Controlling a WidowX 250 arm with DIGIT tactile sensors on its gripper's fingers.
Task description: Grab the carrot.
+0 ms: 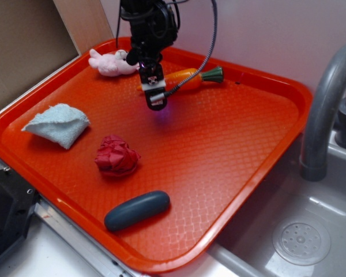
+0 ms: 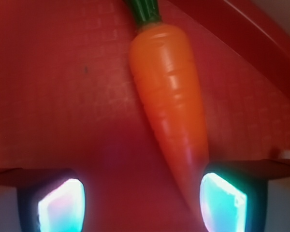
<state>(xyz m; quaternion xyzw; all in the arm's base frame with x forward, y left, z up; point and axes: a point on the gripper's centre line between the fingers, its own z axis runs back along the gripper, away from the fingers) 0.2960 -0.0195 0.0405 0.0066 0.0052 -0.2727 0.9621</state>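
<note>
**Carrot lies off-centre between wide jaws**

The gripper (image 2: 140, 203) hangs above the tray (image 1: 259, 144) with its jaws spread wide and nothing between the pads (image 2: 60, 205). In the wrist view the carrot (image 2: 171, 111) lies ahead of the gripper, its long axis running away from the fingers and leaning a little: the green stem (image 2: 145, 10) is at the far end, the tapered tip comes back toward the gripper and ends just beside the right-hand pad in that view. So the carrot runs roughly across the line on which the jaws close, which suits a pinch across its width, but most of its body sits forward of the pads and to that one side, not centred in the gap.

From the exterior view the gripper (image 1: 155, 99) sits in front of the carrot's (image 1: 187, 76) pointed end, near the tray's far rim, with the bunny (image 1: 111, 63) just beyond on the other side of the gripper.

As I judge it, the move ahead calls for a shift forward along the carrot toward its thicker middle and slightly sideways, then a descent. Closing here would likely catch only the slick narrow tip, which could squirt out.
</note>
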